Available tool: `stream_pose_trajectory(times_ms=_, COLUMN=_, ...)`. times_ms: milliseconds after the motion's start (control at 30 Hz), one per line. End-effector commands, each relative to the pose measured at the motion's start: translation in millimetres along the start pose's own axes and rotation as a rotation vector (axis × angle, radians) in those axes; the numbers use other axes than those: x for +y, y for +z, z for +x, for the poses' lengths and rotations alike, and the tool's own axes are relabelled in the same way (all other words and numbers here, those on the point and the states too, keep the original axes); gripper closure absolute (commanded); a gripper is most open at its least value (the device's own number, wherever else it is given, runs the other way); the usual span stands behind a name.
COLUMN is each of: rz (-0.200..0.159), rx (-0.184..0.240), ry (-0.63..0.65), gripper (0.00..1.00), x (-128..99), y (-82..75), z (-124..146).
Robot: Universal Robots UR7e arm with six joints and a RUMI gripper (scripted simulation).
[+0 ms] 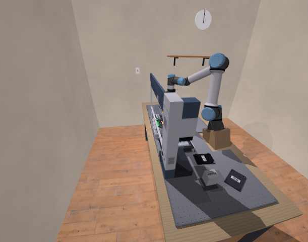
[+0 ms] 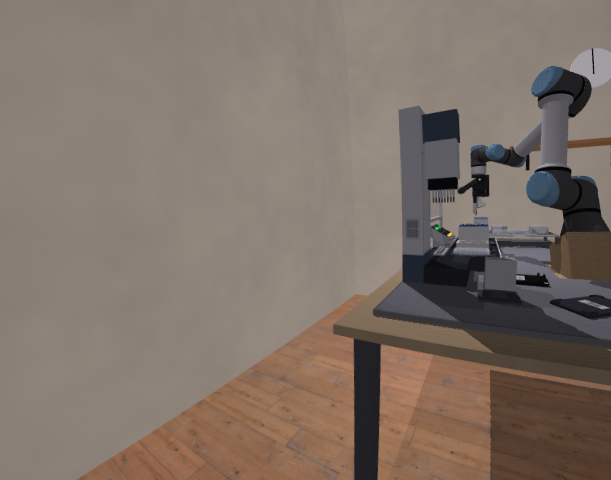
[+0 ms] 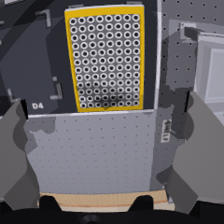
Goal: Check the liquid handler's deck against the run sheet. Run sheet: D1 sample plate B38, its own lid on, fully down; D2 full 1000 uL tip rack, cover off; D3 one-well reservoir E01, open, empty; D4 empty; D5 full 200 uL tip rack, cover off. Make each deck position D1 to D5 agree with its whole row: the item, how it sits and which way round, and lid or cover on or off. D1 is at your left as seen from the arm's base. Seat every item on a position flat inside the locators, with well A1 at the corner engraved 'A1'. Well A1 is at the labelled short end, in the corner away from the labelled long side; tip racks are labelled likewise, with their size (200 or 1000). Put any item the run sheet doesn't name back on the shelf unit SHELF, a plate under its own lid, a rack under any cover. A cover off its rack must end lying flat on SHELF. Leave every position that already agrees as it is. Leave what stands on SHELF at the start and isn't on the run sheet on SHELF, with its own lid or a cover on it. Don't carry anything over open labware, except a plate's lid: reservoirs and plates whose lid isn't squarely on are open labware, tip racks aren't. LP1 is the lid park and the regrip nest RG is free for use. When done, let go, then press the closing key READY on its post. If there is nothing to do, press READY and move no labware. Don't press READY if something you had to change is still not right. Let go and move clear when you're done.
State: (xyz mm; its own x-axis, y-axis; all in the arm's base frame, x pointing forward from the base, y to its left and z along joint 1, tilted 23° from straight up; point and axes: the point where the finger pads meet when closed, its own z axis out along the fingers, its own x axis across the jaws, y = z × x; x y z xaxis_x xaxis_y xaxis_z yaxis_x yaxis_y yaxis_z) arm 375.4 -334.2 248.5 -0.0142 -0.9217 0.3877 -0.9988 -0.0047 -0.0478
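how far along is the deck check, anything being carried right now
Nothing is in hand: the gripper is open and empty, above the deck. Looking settled: the yellow tip rack sits uncovered next to the D4 mark, where bare deck shows. Left: the other positions are hidden here, two black labelled items lie apart, and READY isn't visible.
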Motion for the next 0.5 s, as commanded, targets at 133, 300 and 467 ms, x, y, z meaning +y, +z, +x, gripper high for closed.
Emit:
stream_pose_trajectory(times_ms=133, rz=0.003, rx=0.004, ry=0.001, gripper=0.18, x=-1, y=-18.5, z=1)
stream_pose_trajectory(times_ms=300, rz=0.003, rx=0.004, ry=0.001, gripper=0.18, x=-1, y=-23.5, z=1)
stream_pose_trajectory(times_ms=467, rz=0.003, rx=0.004, ry=0.001, gripper=0.18, x=-1, y=-31.9, z=1)
